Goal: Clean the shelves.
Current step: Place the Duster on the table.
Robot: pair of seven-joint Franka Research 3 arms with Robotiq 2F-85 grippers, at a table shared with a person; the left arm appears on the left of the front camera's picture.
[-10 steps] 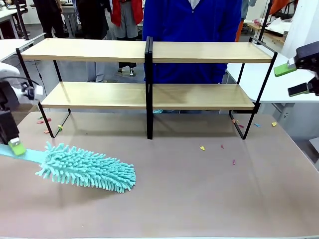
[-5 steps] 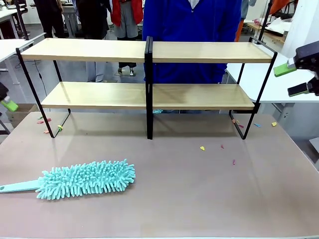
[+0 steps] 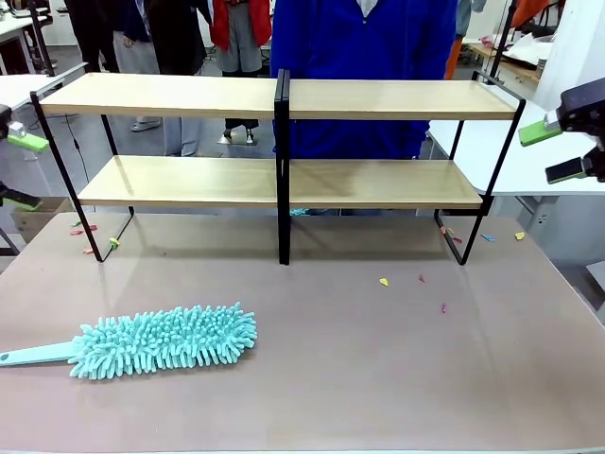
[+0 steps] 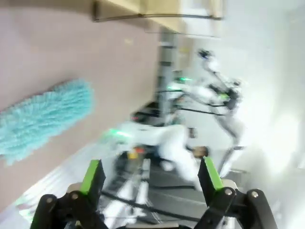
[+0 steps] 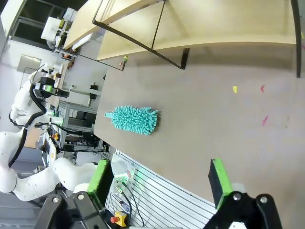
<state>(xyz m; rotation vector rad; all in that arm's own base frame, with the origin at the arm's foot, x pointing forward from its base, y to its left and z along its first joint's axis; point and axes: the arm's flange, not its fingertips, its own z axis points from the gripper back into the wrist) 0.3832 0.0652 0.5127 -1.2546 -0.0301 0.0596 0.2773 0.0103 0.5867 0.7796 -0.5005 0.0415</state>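
Observation:
The shelves (image 3: 284, 180) stand across the far half of the table, two light-wood boards in a black frame with a central post; they also run along the top of the right wrist view (image 5: 228, 28). A teal fluffy duster (image 3: 161, 340) lies flat on the tabletop at the front left, with its handle pointing left. My left gripper (image 3: 21, 172) hangs open at the far left edge, well above and apart from the duster. The blurred left wrist view shows open fingers (image 4: 93, 175) and the duster (image 4: 43, 119) off to the left. My right gripper (image 3: 553, 151) hovers open at the far right, holding nothing.
A person in a blue top (image 3: 364, 47) stands behind the shelves. Small coloured scraps (image 3: 383, 281) lie on the grey-brown table (image 3: 378, 378) to the right of the post and near the left leg of the shelves (image 3: 87, 230).
My left gripper has let go of the duster's handle, opened and lifted up and away to the left. The duster dropped flat onto the table. The right arm stayed still.

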